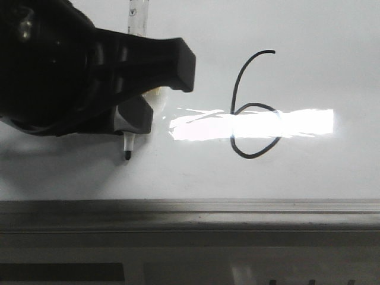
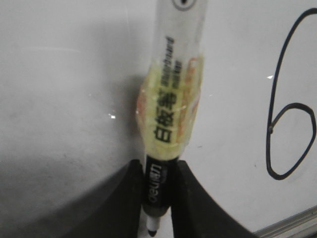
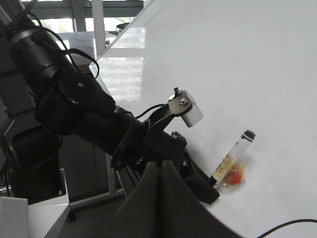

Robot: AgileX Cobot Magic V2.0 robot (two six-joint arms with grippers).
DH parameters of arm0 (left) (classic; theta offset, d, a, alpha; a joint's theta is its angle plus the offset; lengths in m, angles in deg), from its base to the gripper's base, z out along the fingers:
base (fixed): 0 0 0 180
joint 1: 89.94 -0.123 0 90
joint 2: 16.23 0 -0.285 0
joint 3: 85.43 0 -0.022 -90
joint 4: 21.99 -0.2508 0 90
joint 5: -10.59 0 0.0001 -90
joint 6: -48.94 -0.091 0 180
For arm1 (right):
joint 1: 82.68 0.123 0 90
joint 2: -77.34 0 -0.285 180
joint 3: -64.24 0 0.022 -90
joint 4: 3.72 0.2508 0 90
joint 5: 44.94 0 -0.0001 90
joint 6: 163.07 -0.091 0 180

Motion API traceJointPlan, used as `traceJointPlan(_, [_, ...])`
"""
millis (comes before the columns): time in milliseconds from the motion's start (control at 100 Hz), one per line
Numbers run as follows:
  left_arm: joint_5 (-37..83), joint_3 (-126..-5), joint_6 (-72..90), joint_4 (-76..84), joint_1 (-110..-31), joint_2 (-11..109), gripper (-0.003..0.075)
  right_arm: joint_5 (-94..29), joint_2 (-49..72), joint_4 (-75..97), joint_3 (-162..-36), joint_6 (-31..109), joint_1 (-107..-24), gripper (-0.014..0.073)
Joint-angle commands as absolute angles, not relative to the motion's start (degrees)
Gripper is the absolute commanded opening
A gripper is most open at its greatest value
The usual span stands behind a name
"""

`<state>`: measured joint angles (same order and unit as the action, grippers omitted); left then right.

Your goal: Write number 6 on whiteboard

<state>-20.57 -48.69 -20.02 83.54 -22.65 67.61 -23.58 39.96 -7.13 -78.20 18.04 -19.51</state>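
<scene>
A thin black number 6 (image 1: 252, 107) stands drawn on the glossy whiteboard (image 1: 309, 47), across a bright light reflection. It also shows in the left wrist view (image 2: 287, 109). My left gripper (image 1: 133, 127) is to the left of the digit, shut on a whiteboard marker (image 2: 171, 114) with yellowish tape round its barrel. The marker's black tip (image 1: 127, 157) points down and sits at or just above the board; I cannot tell if it touches. My right gripper (image 3: 159, 171) is shut and empty, off the board's edge, looking at the left arm (image 3: 89, 119) and the marker (image 3: 230, 158).
The board's grey metal rim (image 1: 190, 217) runs along the near edge, also in the left wrist view (image 2: 292, 225). White board surface lies to the right of the digit. A dark robot base and window frames show beyond the board in the right wrist view.
</scene>
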Motion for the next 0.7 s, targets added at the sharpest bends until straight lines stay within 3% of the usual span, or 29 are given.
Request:
traceJointPlan(0, [-24.64, -49.55, -17.64, 85.04, -22.93, 67.67, -0.0020, -27.31, 39.82, -7.00, -80.06, 18.34, -19.46, -0.0064])
traceJointPlan(160, [-24.50, -49.55, -16.92, 85.04, -24.11, 67.77, -0.0002, -27.31, 39.82, -7.00, -80.06, 18.34, -19.46, -0.0064])
traceJointPlan(400, [-24.41, -49.55, -16.80, 85.04, -24.24, 67.77, 0.0288, -27.31, 39.82, -7.00, -80.06, 18.34, -19.46, -0.0064])
traceJointPlan(580, [-24.52, -49.55, -16.80, 84.82, -24.24, 67.77, 0.0332, -27.31, 39.82, -7.00, -80.06, 18.34, -19.46, -0.0064])
traceJointPlan(690, [-24.52, -49.69, -16.80, 84.38, -24.24, 67.77, 0.0415, -27.18, 39.82, -7.00, -80.06, 18.34, -19.46, -0.0064])
